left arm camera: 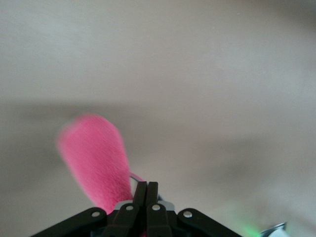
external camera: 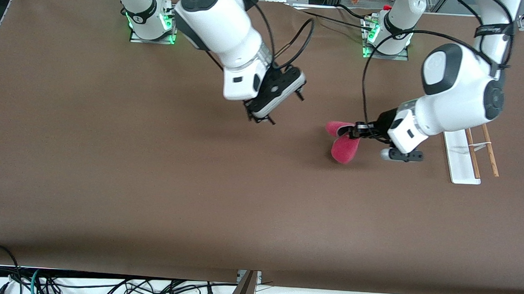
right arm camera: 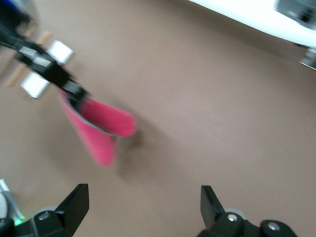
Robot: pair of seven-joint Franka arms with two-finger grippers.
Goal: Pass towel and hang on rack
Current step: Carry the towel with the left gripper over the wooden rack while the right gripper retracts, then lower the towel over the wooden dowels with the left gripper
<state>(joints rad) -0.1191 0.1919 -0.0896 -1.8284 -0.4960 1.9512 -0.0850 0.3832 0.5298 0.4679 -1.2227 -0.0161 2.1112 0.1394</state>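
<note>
The pink-red towel (external camera: 345,149) hangs folded in two lobes from my left gripper (external camera: 354,132), which is shut on it well above the table, beside the rack. In the left wrist view the towel (left arm camera: 96,158) droops from the closed left gripper (left arm camera: 146,190). The rack (external camera: 458,161) has a white base and two brown rods (external camera: 489,150), and stands toward the left arm's end of the table. My right gripper (external camera: 280,109) hovers open and empty over the middle of the table, apart from the towel. The right wrist view shows its spread right gripper (right arm camera: 143,202) with the towel (right arm camera: 103,123) farther off.
A brown mat (external camera: 154,182) covers the whole table. Both arm bases (external camera: 150,20) stand along the edge farthest from the front camera. Cables (external camera: 105,286) lie below the table's near edge.
</note>
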